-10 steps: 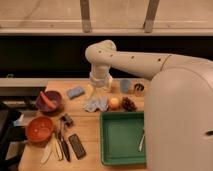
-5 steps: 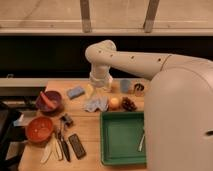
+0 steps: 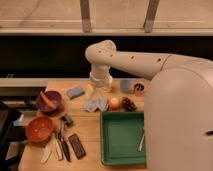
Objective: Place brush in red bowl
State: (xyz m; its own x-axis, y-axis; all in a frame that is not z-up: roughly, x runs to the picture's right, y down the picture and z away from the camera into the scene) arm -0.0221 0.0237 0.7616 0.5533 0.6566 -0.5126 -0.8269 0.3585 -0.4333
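Note:
The red bowl [image 3: 40, 128] sits at the front left of the wooden table. The brush [image 3: 63, 144], with its thin black handle, lies just right of the bowl, pointing toward the front edge, between pale strips and a flat black block. My gripper [image 3: 101, 92] hangs from the white arm over the middle back of the table, high above a light blue cloth [image 3: 96, 104]. It is well away from the brush and the bowl, and nothing shows in it.
A purple bowl [image 3: 49, 100] with a reddish piece stands at the left. A blue sponge [image 3: 75, 92], an orange fruit [image 3: 114, 103] and a dark lump [image 3: 129, 104] lie mid-table, and two cups [image 3: 125, 86] stand at the back. A green tray [image 3: 114, 150] is at the front right. A black block [image 3: 76, 146] and cream strips [image 3: 48, 151] lie by the brush.

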